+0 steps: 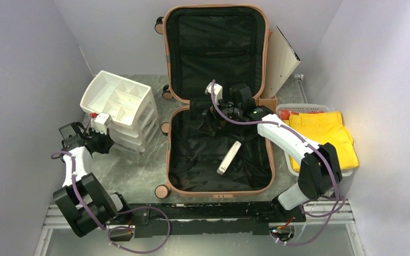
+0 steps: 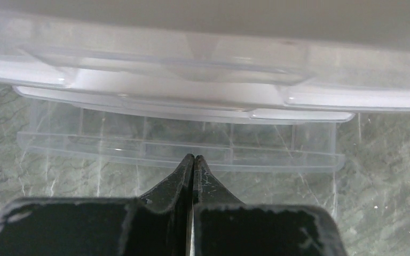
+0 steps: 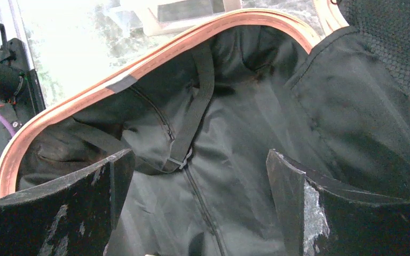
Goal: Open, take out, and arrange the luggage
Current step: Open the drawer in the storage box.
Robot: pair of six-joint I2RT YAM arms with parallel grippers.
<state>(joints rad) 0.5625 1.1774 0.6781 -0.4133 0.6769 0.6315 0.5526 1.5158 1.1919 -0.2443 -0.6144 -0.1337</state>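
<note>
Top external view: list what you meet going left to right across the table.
left gripper → drawer unit → luggage → basket holding yellow cloth

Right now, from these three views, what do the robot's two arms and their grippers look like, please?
Both arms have white shell links and black block joints: the left arm and the right arm. A purple cable runs loose along each. The left gripper and the right gripper have flat black fingers, scuffed whitish at the edges.
</note>
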